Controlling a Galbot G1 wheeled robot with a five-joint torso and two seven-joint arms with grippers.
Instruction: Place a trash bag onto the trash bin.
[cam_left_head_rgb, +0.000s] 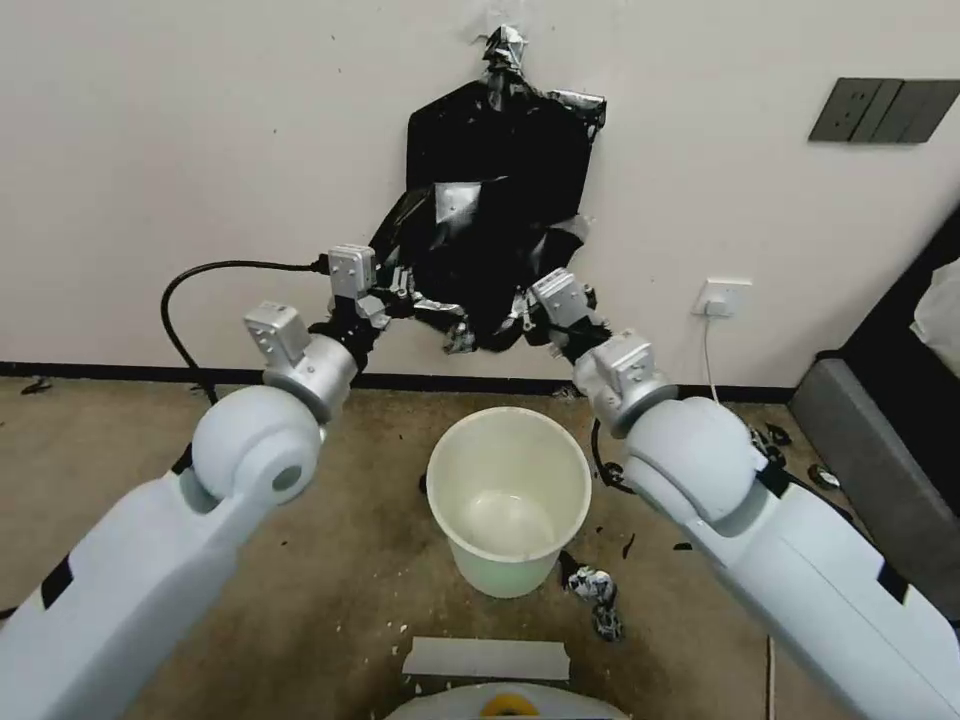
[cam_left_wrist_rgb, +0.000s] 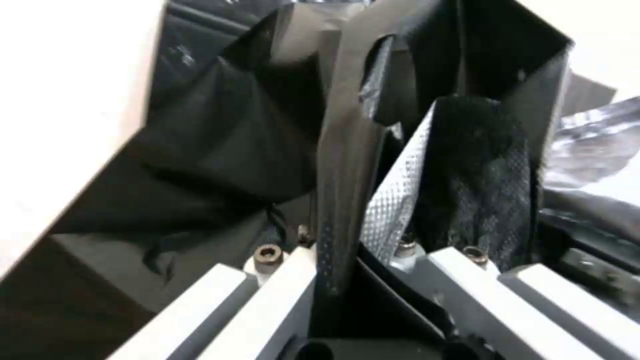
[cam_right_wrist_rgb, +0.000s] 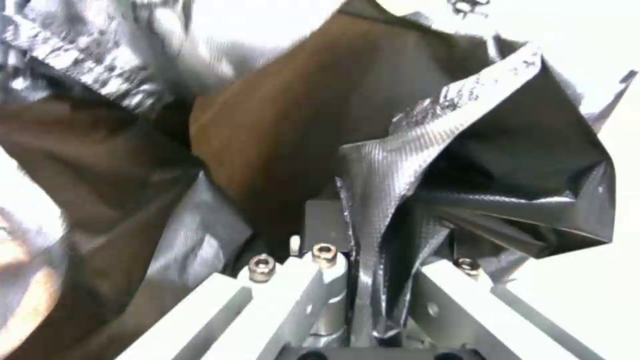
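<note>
Jaws of both grippers pinch trash bag above trash bin

One trash bin stands on the floor. One trash bag is stretched between two claws: the left claw and the right claw, one on each of the two arms. One flat black bundle hangs on the wall. Several small black scraps lie around the bin, too scattered to count exactly. One pale strip lies near the base. Two wall plates show: one dark switch panel and one white socket.
</note>
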